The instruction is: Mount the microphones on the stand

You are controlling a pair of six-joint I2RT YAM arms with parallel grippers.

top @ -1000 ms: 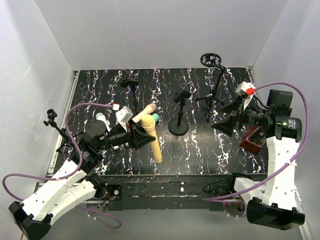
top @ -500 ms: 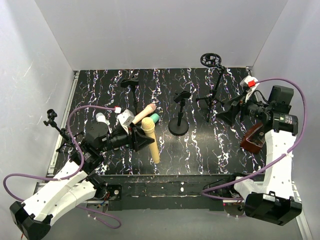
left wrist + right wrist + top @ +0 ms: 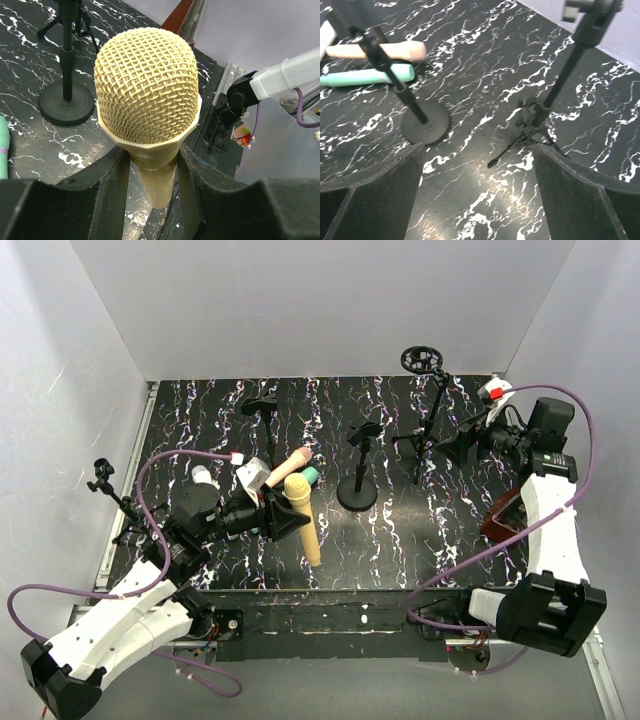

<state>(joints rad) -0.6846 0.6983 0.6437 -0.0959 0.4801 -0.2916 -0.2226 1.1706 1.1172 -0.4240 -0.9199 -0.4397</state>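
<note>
Your left tool (image 3: 152, 167) grips the yellow-tan microphone (image 3: 147, 90) just under its head, handle running toward the worktop's (image 3: 420, 540) near edge. The round-base stand (image 3: 357, 490) sits to its right, nearer this arm; your right tool (image 3: 452, 445) gapes wide, seemingly empty, beside the tripod stand (image 3: 428, 440).

The top camera looks down from behind; both wrist cameras (close, low) face inward, sharing the round-base stand (image 3: 425, 126)
</note>
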